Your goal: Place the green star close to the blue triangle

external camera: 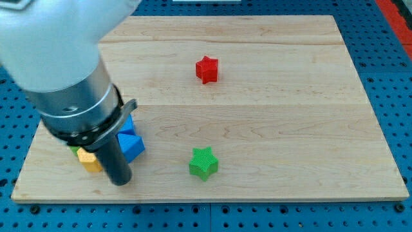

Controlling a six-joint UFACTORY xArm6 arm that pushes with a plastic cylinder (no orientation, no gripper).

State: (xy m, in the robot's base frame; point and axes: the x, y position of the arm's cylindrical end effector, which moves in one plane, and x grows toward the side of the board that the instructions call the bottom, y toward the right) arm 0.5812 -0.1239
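Observation:
The green star [204,162] lies on the wooden board [270,116] near the view's bottom centre. The blue triangle [131,145] sits to its left, partly hidden by my arm, with a gap of about a block's width or more between them. Another blue block [128,124] shows just above it, mostly hidden. My tip [120,181] is the dark rod's lower end, just below and left of the blue triangle and well left of the green star. It touches neither as far as I can tell.
A red star [206,69] lies toward the view's top centre. A yellow block [89,160] peeks out left of my rod, near the board's left bottom corner. The large arm body [58,58] covers the view's upper left.

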